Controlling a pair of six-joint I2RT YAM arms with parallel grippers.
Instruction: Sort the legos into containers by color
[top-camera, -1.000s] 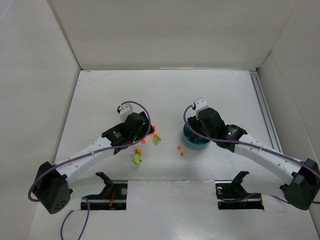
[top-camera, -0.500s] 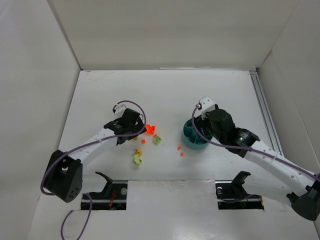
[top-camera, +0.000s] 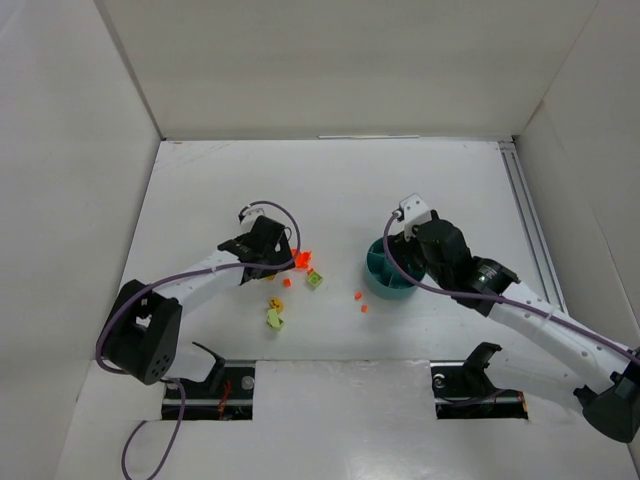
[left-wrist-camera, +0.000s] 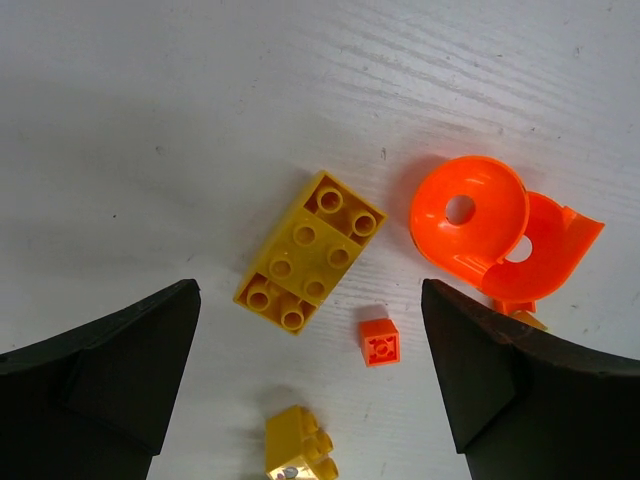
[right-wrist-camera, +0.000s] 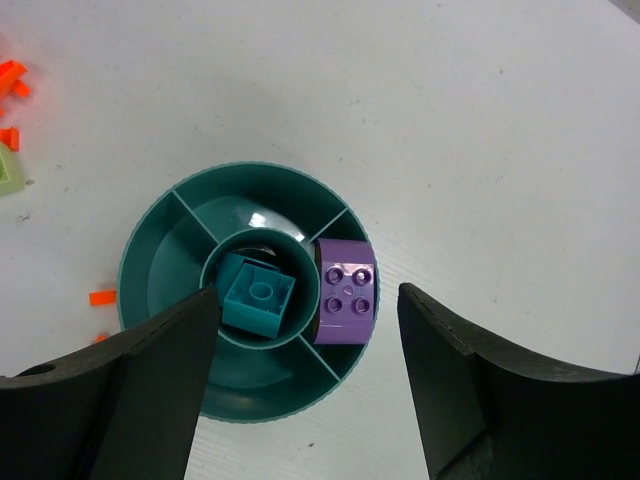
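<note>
Nearest the arm bases, a yellow-and-lime clump lies alone on the white surface. Two orange bits lie to its right, near the dish. Just beyond, one lime green brick sits between the arms.

The left arm's fingers are spread wide and hold nothing, above a scatter of pieces. In the wrist view, one small yellow brick comes first, then one tiny orange brick with a single stud. Past those lies one long yellow brick, its eight studs up and its long axis slanting from near-left to far-right. It touches neither finger. Two orange curved shells overlap just beside the right-hand finger.

The right arm's fingers are open a little less wide and are empty, straddling the teal dish from above and hiding its near wedges. The centre cup holds two teal bricks, one of them stud up and turned cornerwise. The wedge to its right holds one purple brick, four studs up, against the cup wall.
</note>
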